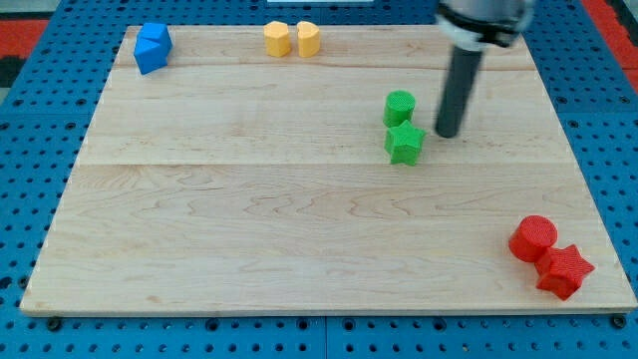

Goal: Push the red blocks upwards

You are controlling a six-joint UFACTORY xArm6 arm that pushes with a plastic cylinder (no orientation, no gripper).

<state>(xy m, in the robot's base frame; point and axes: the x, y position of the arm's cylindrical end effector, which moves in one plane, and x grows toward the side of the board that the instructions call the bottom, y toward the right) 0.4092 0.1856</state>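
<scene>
A red cylinder (532,238) and a red star block (563,270) sit touching at the board's lower right corner. My tip (448,134) rests on the board in the upper right part, far above the red blocks. It stands just to the right of a green cylinder (400,107) and a green star block (404,144), apart from both.
Two blue blocks (152,47) sit together at the top left corner. Two yellow blocks (292,39) sit side by side at the top edge. The wooden board (249,219) lies on a blue pegboard; its right edge is close to the red blocks.
</scene>
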